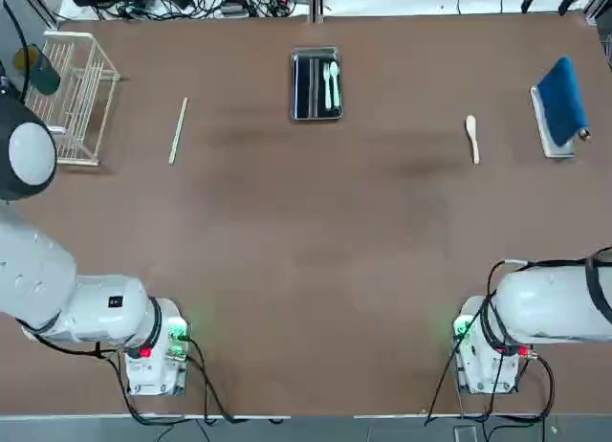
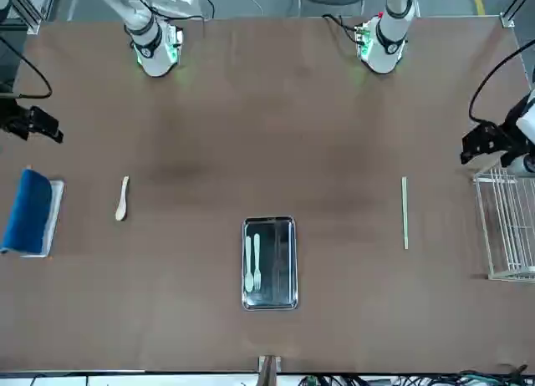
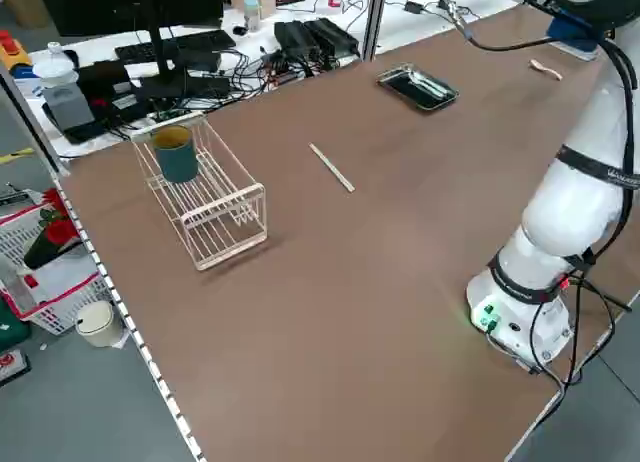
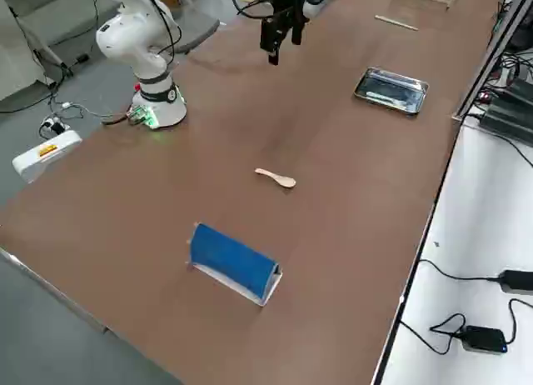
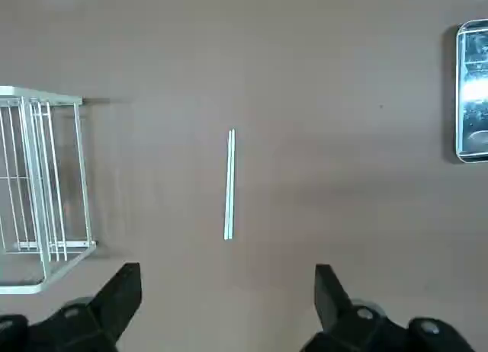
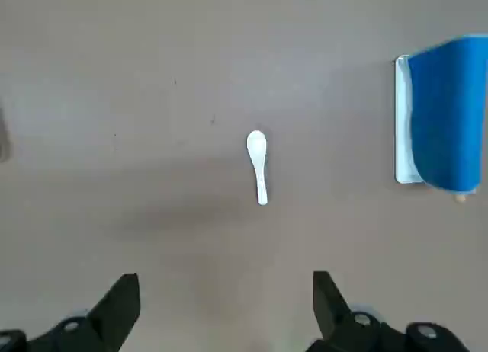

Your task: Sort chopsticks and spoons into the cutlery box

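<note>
Broadly, the brown counter (image 1: 316, 251) carries, by size, a white wire rack (image 1: 75, 98) at the robot's far left, a blue-topped pad (image 1: 560, 105) at far right, and the cutlery box (image 1: 316, 83) midway along the far edge, already holding a white spoon and a white fork. The pale chopsticks (image 1: 178, 130) lie between rack and box, long axis running away from the robot; the left tool (image 5: 229, 306), fingers spread wide, hovers with them straight ahead and in line. A loose spoon (image 1: 471, 138) lies near the pad, bowl end away from the robot; the right tool (image 6: 226, 310), equally wide, is centred on it. Each arm is nearer its own item. Whether the chopsticks touch along their length is hard to make out.
</note>
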